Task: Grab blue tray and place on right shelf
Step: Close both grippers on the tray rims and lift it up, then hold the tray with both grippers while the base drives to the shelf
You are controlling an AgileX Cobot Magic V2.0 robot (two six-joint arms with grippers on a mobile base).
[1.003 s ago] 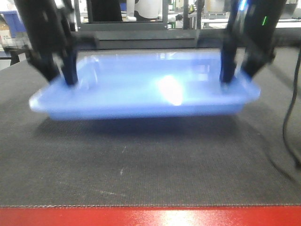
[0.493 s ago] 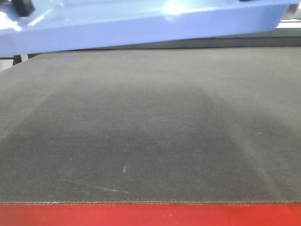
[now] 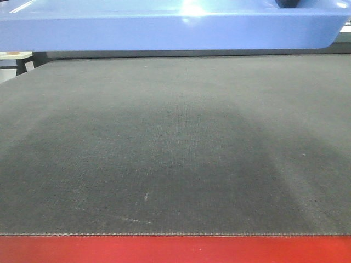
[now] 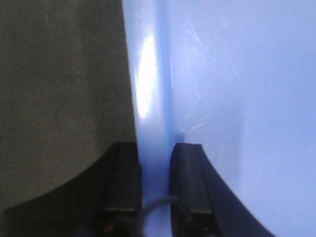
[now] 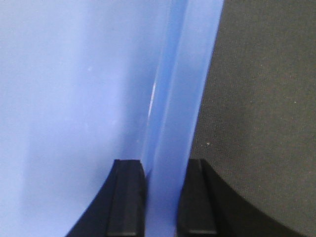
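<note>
Table mat (image 3: 175,164): dark grey woven surface filling most of the front view, with a red strip (image 3: 175,250) along its near edge. A broad darker patch at its middle reads as the shadow of the load above.

Blue tray (image 3: 164,30): held in the air above the mat, level, with only its near wall and part of its inside showing at the top of the front view. It is carried by its two short ends, likely so that it stays flat and balanced for the move to the shelf. The shelf is not in view.

Left gripper (image 4: 155,148): narrowly closed, pinching the tray's left rim, one finger (image 4: 123,173) outside the wall and the other inside.

Right gripper (image 5: 162,165): narrowly closed, clamped the same way on the right rim, a mirrored hold to prevent tipping.
</note>
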